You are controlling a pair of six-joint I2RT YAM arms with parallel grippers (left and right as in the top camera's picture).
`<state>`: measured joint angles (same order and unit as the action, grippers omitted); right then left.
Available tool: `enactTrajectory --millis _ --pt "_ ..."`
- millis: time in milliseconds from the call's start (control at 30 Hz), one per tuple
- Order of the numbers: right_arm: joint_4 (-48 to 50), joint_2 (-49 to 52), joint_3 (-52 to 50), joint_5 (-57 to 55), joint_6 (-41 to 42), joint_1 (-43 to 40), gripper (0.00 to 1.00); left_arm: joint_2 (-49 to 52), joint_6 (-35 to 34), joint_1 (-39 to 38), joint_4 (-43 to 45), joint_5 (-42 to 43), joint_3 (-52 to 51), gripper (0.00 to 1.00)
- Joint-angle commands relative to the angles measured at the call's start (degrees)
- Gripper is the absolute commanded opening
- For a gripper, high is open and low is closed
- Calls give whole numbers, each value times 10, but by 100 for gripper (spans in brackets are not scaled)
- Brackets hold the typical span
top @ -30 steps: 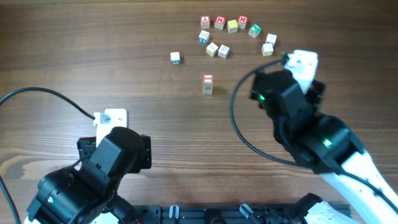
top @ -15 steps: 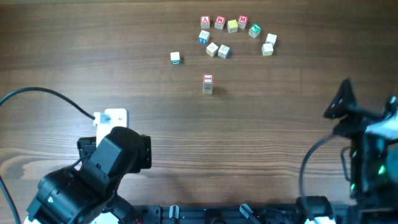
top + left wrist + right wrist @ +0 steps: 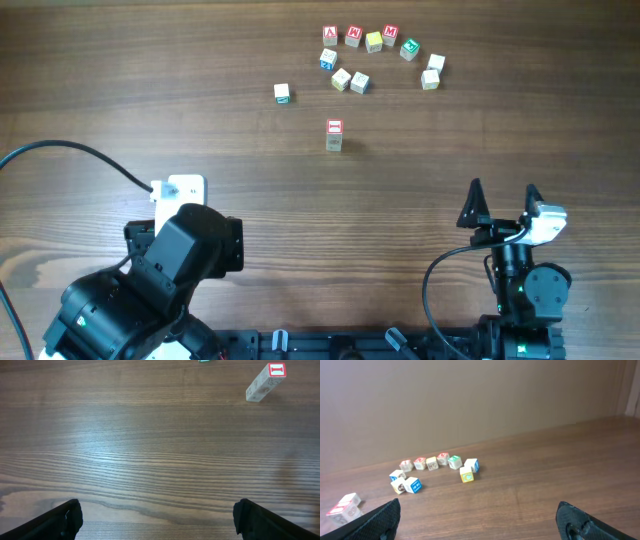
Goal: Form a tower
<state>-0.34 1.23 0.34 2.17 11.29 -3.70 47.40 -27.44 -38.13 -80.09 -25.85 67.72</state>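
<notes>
The tower (image 3: 334,134) is a short stack of pale wooden letter cubes with a red-marked top face, standing alone in the middle of the table. In the left wrist view the tower (image 3: 265,382) sits at the top right, far ahead of my left gripper (image 3: 157,517), which is open with only bare wood between its fingers. My right gripper (image 3: 502,200) is at the front right, pointing level toward the back of the table, open and holding nothing. The right wrist view shows the tower (image 3: 344,508) at the far left edge, well away from the right gripper (image 3: 477,520).
Several loose letter cubes (image 3: 375,55) lie in a curved cluster at the back of the table, with one single cube (image 3: 282,93) to their left. A black cable (image 3: 70,150) runs across the left side to the left arm.
My right arm has drawn back from beside the loose cubes at the back right to the front right edge, and its gripper has stayed open. The left arm and the tower have not moved.
</notes>
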Motion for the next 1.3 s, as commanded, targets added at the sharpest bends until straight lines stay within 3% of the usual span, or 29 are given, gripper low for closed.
enactTrajectory --millis 0,567,700,867,1000,1167,1267 --pt "4 -9 0 14 8 -3 100 -2 5 1 1 -2 1 100" --pt "4 -8 0 14 8 -3 99 -8 30 -4 -1 -12 -1 100" --pt "4 -8 0 14 8 -3 100 -43 33 15 131 -4 -84 100" --pt "4 -8 0 14 8 -3 100 -142 35 93 363 65 -329 100" --pt "4 -8 0 14 8 -3 100 -242 135 171 565 184 -479 100" --pt "4 -8 0 14 8 -3 100 -344 138 242 695 217 -599 100" --pt "4 -8 0 14 8 -3 100 -377 138 276 698 239 -621 100"
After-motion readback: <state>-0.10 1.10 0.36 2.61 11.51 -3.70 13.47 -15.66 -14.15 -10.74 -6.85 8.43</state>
